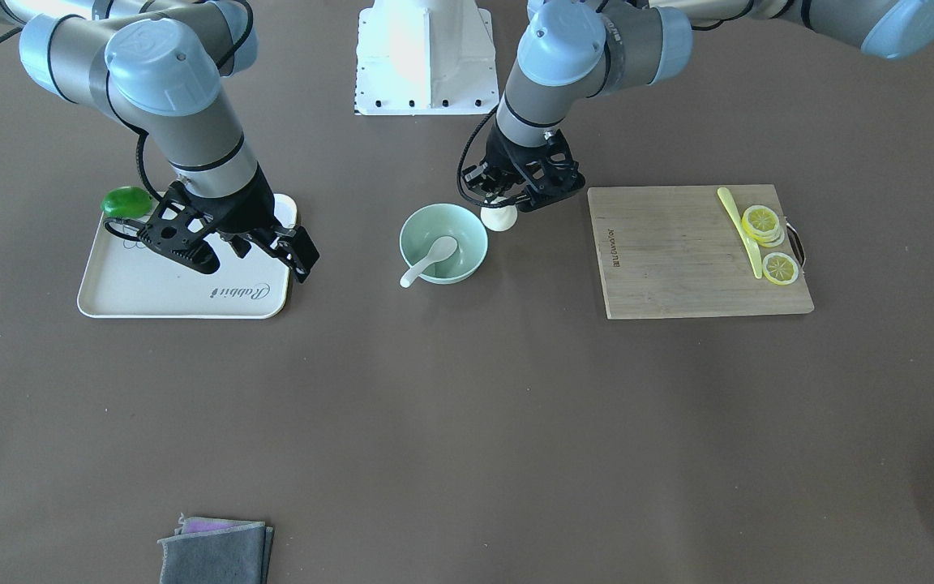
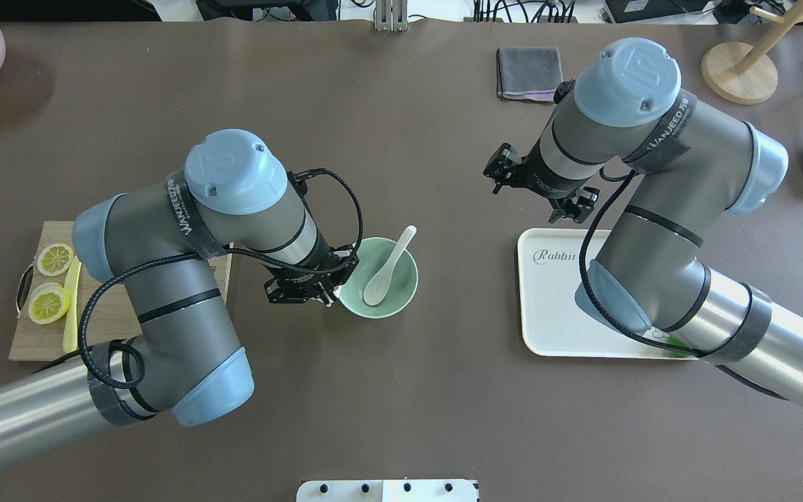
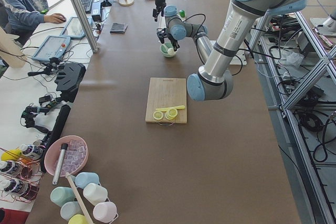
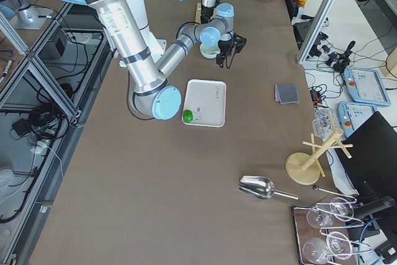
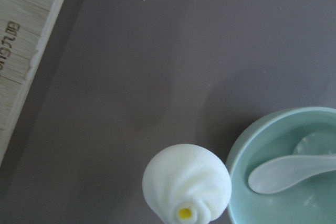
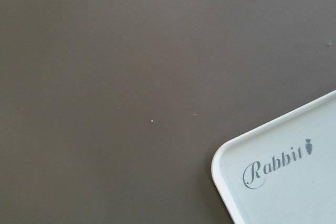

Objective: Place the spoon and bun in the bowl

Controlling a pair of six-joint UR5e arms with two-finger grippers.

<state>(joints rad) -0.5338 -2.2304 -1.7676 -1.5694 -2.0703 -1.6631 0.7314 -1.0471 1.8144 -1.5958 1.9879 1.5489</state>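
The pale mint-green bowl [image 1: 468,233] stands at the table's middle. The white spoon [image 1: 433,258] lies in it with its handle over the rim; it also shows in the overhead view [image 2: 387,268] and the left wrist view [image 5: 289,171]. My left gripper [image 1: 520,201] is shut on the white bun [image 1: 499,218] and holds it well above the table, beside the bowl's rim [image 5: 252,145]. The bun's swirled top with its yellow centre fills the bottom of the left wrist view [image 5: 186,192]. My right gripper [image 1: 260,264] is open and empty over the corner of the white tray [image 1: 151,284].
A wooden cutting board [image 1: 678,259] with lemon slices [image 1: 763,223] and a pale-yellow knife [image 1: 741,231] lies on my left. A green object [image 1: 126,201] sits at the tray's edge. A grey cloth [image 1: 216,551] lies at the far side.
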